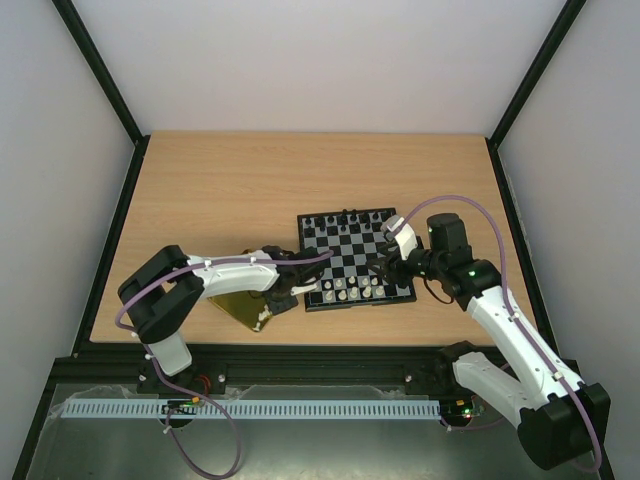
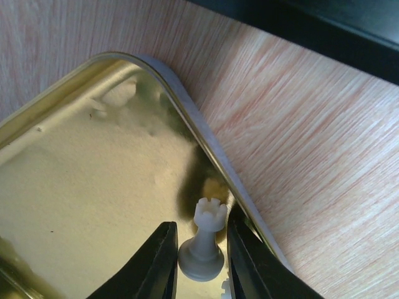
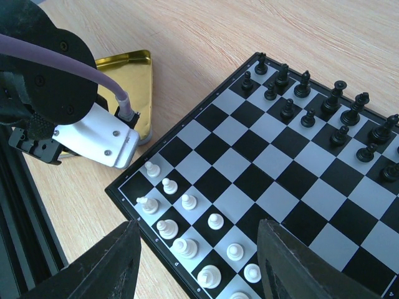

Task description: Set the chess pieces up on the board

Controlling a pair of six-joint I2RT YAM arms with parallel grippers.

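Note:
In the left wrist view a cream rook lies tipped over beside the long rim of the gold tray. My left gripper is closed around its base, one black finger on each side. The board carries several white chess pieces along its near rows, with black chessmen at the far side. My right gripper hovers open above the white pieces and holds nothing. From above, the left gripper is over the tray and the right gripper is over the board.
The gold tray lies just left of the board near the table's front edge. The left arm's white wrist sits close to the board's near-left corner. Bare wooden table stretches behind and to the left.

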